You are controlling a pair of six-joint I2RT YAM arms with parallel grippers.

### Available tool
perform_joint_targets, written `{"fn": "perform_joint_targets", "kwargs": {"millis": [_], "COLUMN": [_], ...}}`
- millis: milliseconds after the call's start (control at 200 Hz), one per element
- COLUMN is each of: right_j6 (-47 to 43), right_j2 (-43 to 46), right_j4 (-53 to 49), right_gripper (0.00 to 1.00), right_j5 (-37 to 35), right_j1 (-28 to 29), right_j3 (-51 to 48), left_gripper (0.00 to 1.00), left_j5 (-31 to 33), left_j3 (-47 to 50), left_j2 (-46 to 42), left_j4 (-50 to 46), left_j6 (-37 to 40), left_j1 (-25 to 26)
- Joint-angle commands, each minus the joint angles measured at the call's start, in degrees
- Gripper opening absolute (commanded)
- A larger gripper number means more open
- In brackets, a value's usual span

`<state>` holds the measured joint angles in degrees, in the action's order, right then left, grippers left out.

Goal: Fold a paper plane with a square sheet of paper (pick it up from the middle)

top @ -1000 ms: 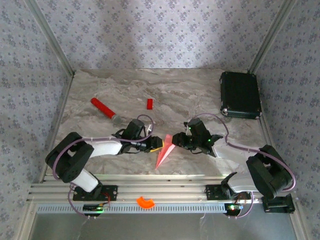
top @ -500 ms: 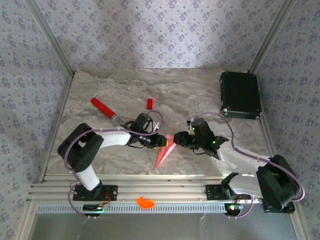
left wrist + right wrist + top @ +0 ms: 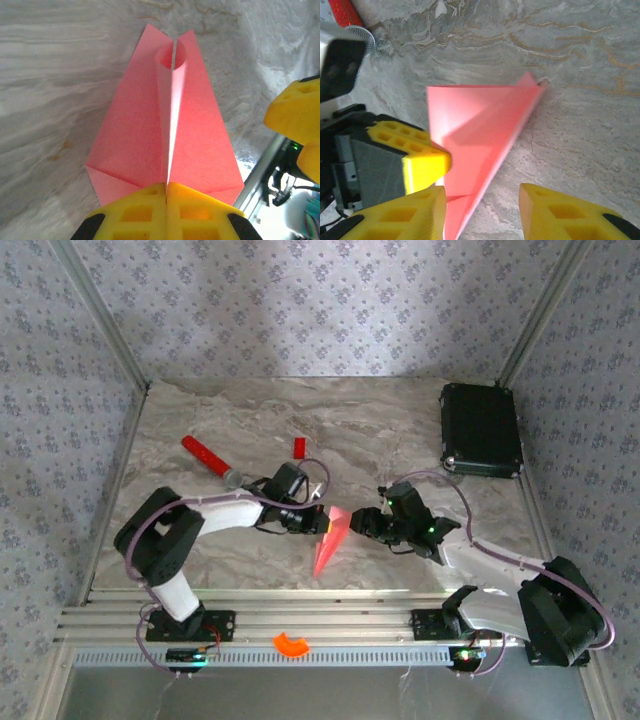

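The left arm (image 3: 215, 510) and the right arm (image 3: 490, 558) are built of white links joined by black cylindrical joints. A lilac cable (image 3: 432, 474) is looped along each arm. Black base plates (image 3: 190, 625) are bolted to a silver rail (image 3: 320, 625), and small green lights (image 3: 196, 658) are lit below them. The fingers (image 3: 135, 212) of the left gripper (image 3: 166, 189) and of the right gripper (image 3: 480, 189) are moulded in yellow with square recesses.

Left tool (image 3: 324, 522) gripped the paper plane (image 3: 328, 545).
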<state>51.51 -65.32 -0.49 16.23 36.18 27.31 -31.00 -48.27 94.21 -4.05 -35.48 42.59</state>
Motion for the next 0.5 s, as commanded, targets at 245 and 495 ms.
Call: {"fn": "perform_joint_targets", "kwargs": {"millis": [245,495], "right_j6": [4.03,4.66], "right_j2": [-4.83,-16.11], "right_j4": [0.66,2.60], "right_gripper": [0.47,0.47], "right_j5": [-2.49,-1.44], "right_j1": [8.44,13.00], "right_j3": [6.71,13.16], "left_gripper": [0.00,0.00], "left_j5": [22.17,24.68], "left_j3": [7.56,8.08], "left_j2": [-16.84,-18.41], "left_j4": [-8.08,-10.44], "left_j6": [-6.50,-7.82], "left_j1": [2.68,4.54]}}
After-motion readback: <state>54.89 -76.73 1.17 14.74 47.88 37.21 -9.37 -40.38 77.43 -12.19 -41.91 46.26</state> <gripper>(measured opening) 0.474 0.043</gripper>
